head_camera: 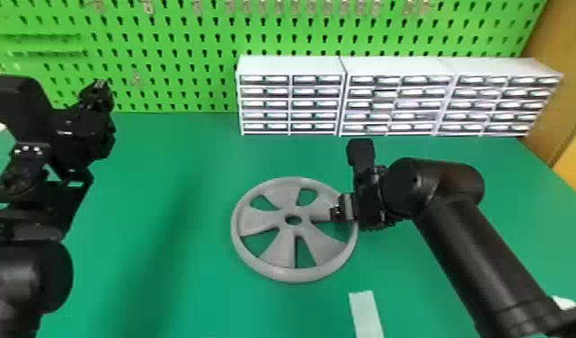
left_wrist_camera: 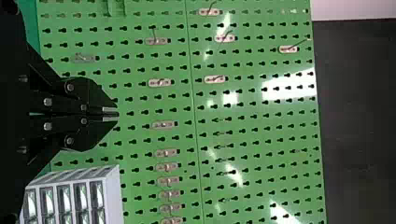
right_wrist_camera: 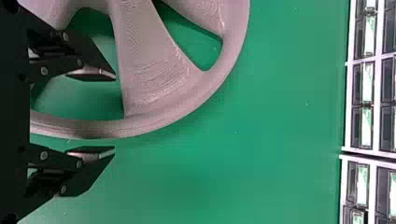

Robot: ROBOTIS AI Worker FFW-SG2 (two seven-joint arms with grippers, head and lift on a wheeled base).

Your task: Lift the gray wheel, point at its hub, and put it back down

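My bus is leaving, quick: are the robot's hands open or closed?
Left gripper: closed, holding nothing.
Right gripper: jaws open, one on either side of the gray wheel's rim, not clamped on it.

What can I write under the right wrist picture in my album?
Right gripper open, the rim of the gray wheel between its fingers.

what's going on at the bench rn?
The right gripper is open, one finger either side of the gray wheel's rim but not clamped on it. The wheel lies flat on the green table. The left gripper is shut, raised in front of the green pegboard. Can't tell whether the lift has happened.
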